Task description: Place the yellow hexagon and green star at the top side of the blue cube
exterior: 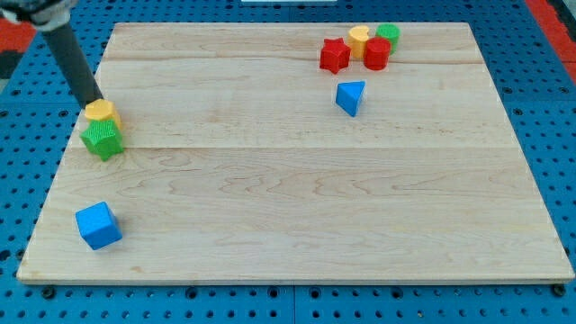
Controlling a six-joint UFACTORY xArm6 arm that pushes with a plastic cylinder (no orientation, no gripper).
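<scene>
A pale wooden board is seen lying on a blue perforated table and fills most of the view. A dark rod is angled down from the view's top left, and my tip is set against the upper left edge of the yellow hexagon; no jaws are carried by the rod, so nothing is gripped. The green star is found directly below the yellow hexagon and touching it, both near the board's left edge. The blue cube is placed well below them, near the board's bottom left corner, apart from the pair. Toward the view's top right a tight cluster is formed by a red star, a yellow heart, a red cylinder and a green cylinder. A blue triangular block is set just below that cluster, separate from it.
</scene>
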